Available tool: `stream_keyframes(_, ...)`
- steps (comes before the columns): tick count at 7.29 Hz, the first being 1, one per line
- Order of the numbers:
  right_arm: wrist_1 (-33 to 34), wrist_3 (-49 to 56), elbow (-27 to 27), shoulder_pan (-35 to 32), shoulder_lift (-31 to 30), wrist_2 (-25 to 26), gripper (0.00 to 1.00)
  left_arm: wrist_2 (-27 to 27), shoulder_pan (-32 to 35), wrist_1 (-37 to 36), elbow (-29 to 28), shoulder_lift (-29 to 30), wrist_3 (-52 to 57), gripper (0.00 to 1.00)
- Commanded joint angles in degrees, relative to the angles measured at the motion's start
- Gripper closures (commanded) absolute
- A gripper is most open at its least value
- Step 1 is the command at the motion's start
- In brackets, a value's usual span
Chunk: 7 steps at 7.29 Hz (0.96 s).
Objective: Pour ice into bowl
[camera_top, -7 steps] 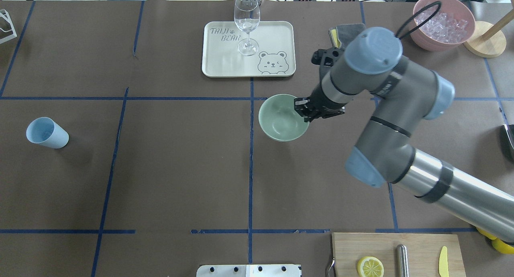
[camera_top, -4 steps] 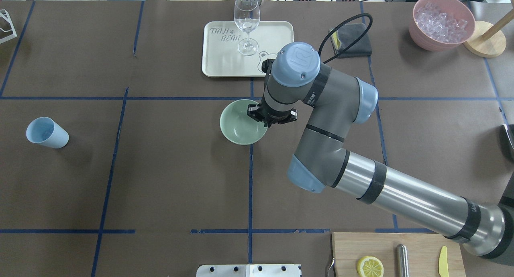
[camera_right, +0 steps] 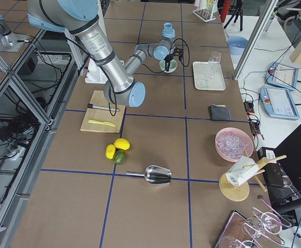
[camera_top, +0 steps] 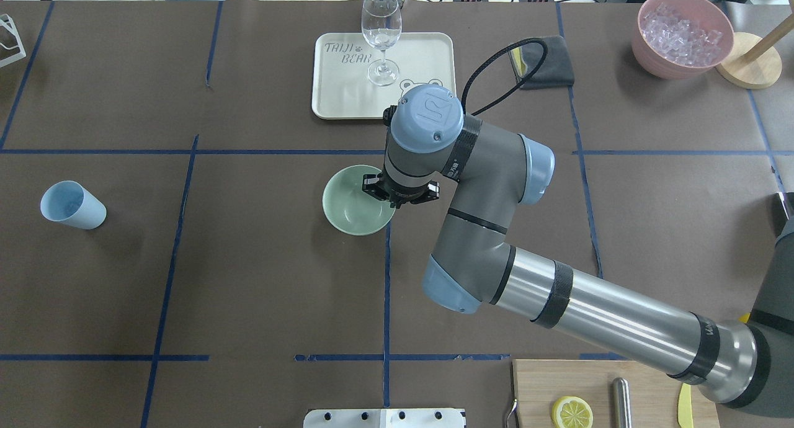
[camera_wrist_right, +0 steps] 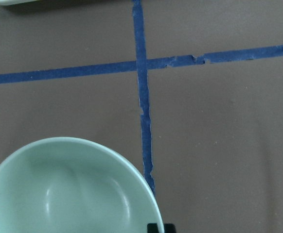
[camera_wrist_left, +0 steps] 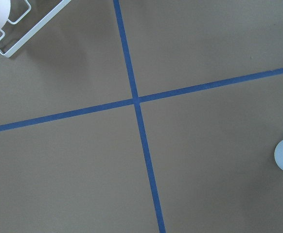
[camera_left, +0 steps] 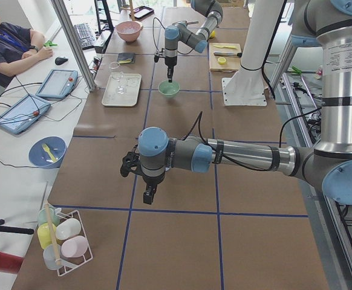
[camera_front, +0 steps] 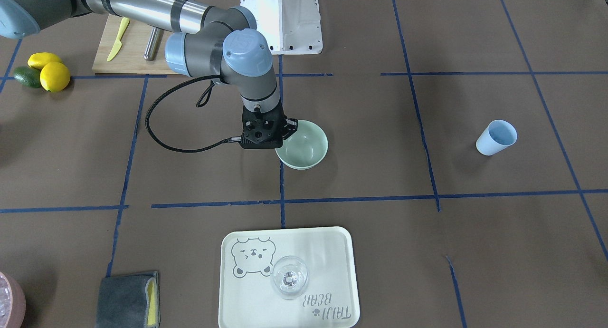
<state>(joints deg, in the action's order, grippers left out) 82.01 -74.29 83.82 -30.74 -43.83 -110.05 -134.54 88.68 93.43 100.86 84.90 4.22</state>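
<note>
Front view: bowl (camera_front: 306, 149) upright on counter (camera_front: 427, 128), just beside the tape cross; right fingers (camera_front: 289, 126) clamped on its rim at the robot's right side.
Overhead: ice (camera_top: 679, 28) piled in pink container (camera_top: 645, 46) at the far right corner, well apart from the bowl (camera_top: 348, 209).
Left-end view: left fingers (camera_left: 148, 194) point down above the counter; apart or together, cannot tell.
Right wrist view: bowl (camera_wrist_right: 73, 194) fills the lower left, its rim against a fingertip.

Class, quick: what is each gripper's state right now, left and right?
Left gripper: cannot be told; it shows only in the side view.
Right gripper: closed on the rim of the bowl, holding it.
</note>
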Motion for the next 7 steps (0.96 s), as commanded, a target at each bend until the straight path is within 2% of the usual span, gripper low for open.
stream_keyframes(1,-0.01,0.46,-0.06,0.07,-0.2,0.18,1.0,-0.02,0.0,0.0,0.04,0.0,0.0,0.0)
stream_keyframes(2,-0.27,0.55,-0.06,0.07,-0.46,0.18,1.0,0.07,0.0,0.0,-0.05,0.0,0.0,0.0)
stream_keyframes(3,-1.23,0.38,-0.06,0.16,-0.81,0.27,0.79,0.07,0.0,0.0,-0.05,0.0,0.0,0.0)
stream_keyframes(4,-1.41,0.38,-0.06,0.07,-0.9,0.36,0.51,0.07,0.0,0.0,-0.05,-0.09,0.0,0.0)
stream_keyframes(5,-1.59,0.38,-0.06,0.07,-1.25,0.45,0.01,0.07,0.0,0.0,-0.23,0.0,-0.09,0.0)
stream_keyframes(7,-2.04,0.73,0.99,-4.47,-0.82,-0.51,0.0,0.07,0.0,-0.09,-0.4,-0.09,0.0,0.0)
